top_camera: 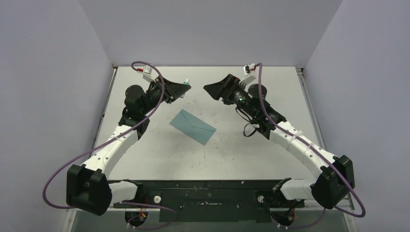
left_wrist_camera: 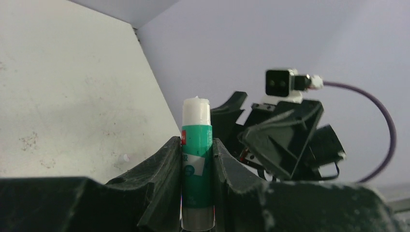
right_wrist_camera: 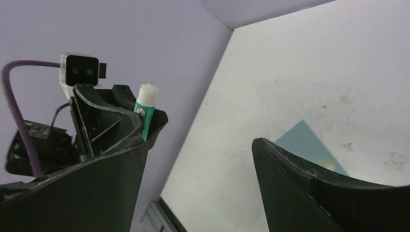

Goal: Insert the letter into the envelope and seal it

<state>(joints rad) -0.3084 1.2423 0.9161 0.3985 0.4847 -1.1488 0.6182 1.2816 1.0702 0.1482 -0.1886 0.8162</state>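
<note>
The teal envelope (top_camera: 193, 126) lies flat mid-table with its flap folded down; a corner of it shows in the right wrist view (right_wrist_camera: 309, 145). The tan letter is not in view. My left gripper (top_camera: 186, 86) is raised at the back left and shut on a green glue stick (left_wrist_camera: 197, 164), whose white glue tip is bare and points toward the back panel. The stick also shows in the right wrist view (right_wrist_camera: 145, 108). My right gripper (top_camera: 209, 90) is open and empty, raised facing the left gripper across a small gap.
The grey table (top_camera: 251, 150) is walled by lavender panels at back and sides. A black base rail (top_camera: 208, 193) runs along the near edge between the arm bases.
</note>
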